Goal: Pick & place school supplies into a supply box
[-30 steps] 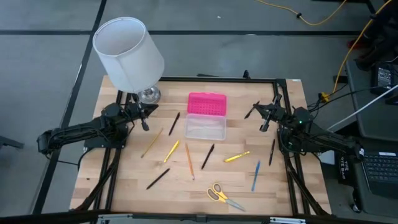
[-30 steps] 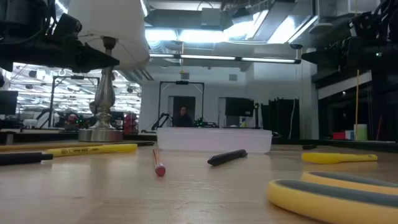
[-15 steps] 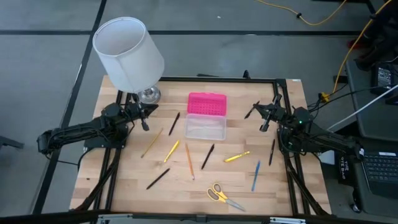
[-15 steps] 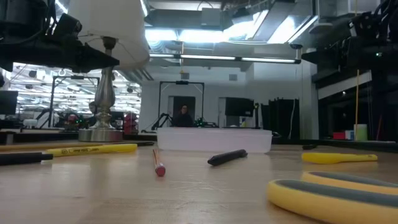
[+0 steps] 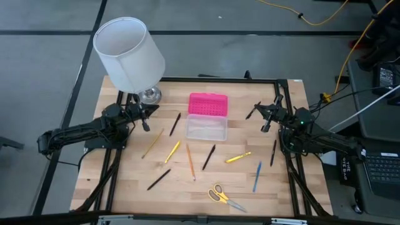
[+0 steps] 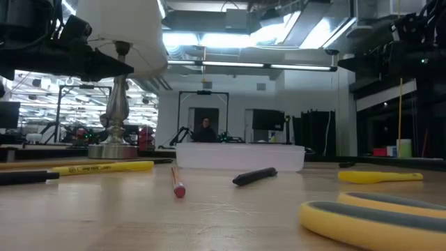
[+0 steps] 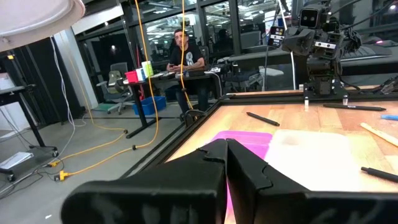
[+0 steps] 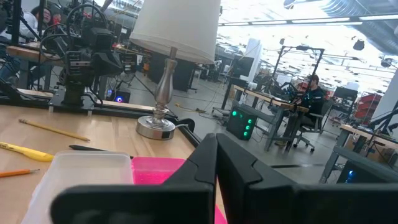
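Observation:
The supply box (image 5: 207, 127) stands open at the table's middle, its clear tray nearer and its pink lid (image 5: 208, 104) lying flat behind it. The school supplies lie flat on the wood around it: black pens (image 5: 175, 124) (image 5: 209, 157), yellow pens (image 5: 172, 152) (image 5: 238, 157), an orange pencil (image 5: 190, 161), a blue pen (image 5: 257, 176) and yellow-handled scissors (image 5: 225, 197) near the front edge. My left gripper (image 5: 147, 122) hovers shut left of the box. My right gripper (image 5: 265, 125) hovers shut to its right. Both point level toward the box and hold nothing.
A white-shaded lamp (image 5: 129, 53) stands at the table's far left corner, close behind my left gripper. A black frame (image 5: 281, 81) runs along the table's edges. People sit in the room beyond. Bare wood lies between the pens and the front edge.

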